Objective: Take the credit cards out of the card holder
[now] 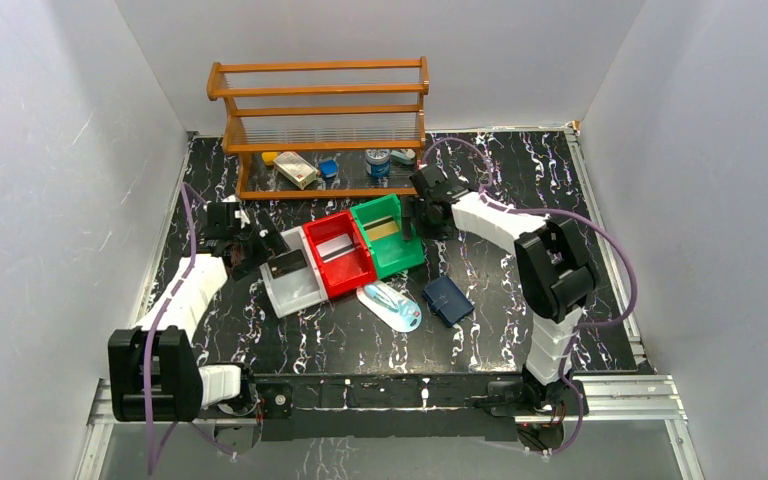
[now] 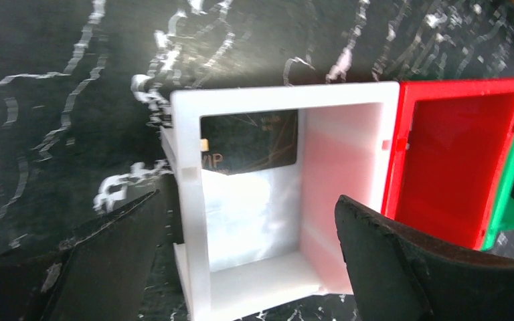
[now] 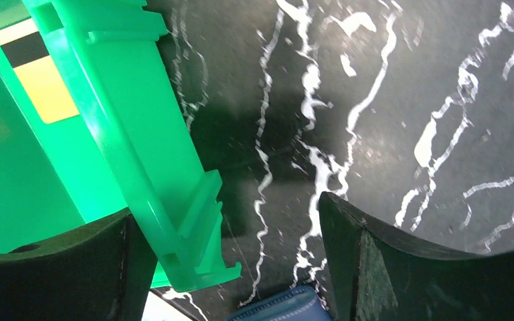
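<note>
The card holder (image 1: 448,298), a small navy wallet, lies shut on the black marbled table, in front of the bins; its stitched edge (image 3: 284,309) shows low in the right wrist view. A black card (image 2: 251,142) lies in the white bin (image 2: 186,200). A yellow card with a black stripe (image 3: 43,87) lies in the green bin (image 3: 140,167). My left gripper (image 2: 254,257) is open, its fingers either side of the white bin's near end. My right gripper (image 3: 234,264) is open astride the green bin's right wall, holding nothing.
A red bin (image 1: 339,253) with a pale card in it sits between the white and green ones. A white oval packet (image 1: 390,305) lies left of the card holder. A wooden rack (image 1: 325,125) with small items stands at the back.
</note>
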